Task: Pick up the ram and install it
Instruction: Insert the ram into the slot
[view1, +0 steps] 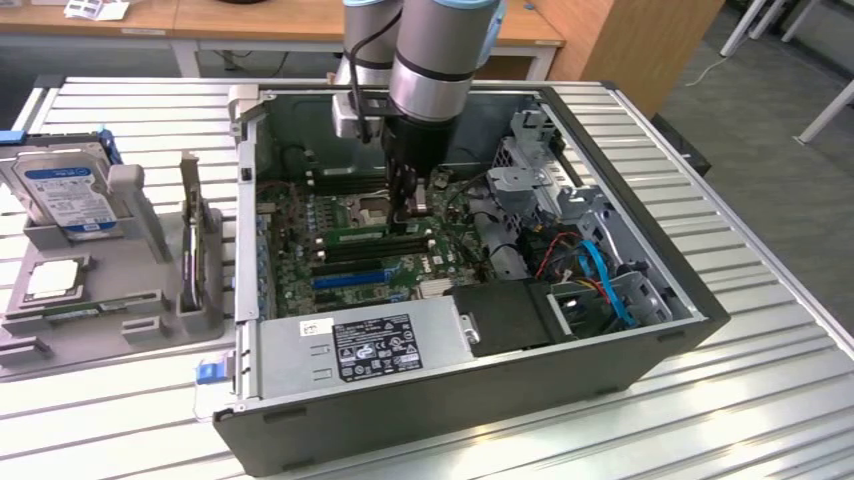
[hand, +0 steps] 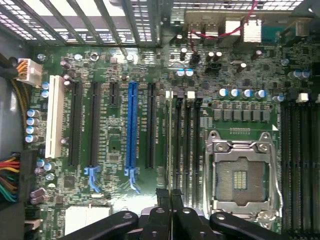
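We log: gripper (hand: 171, 196), jaws shut on nothing, above memory slots (hand: 186, 145); ram (view1: 363, 237) seated in one; CPU socket (hand: 240, 175) just beside; blue slot (hand: 132, 130) beyond; cables (view1: 603, 275) well apart.

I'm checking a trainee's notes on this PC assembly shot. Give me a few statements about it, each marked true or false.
1. The pincer is shut. True.
2. A cooler covers the processor socket. False: the socket is bare, with nothing mounted over it.
3. A hard drive sits outside the computer case, at the exterior view's left. True.
4. The pincer hangs over the hard drive. False: it is down inside the case, over the motherboard.
5. One long slot on the motherboard is blue. True.
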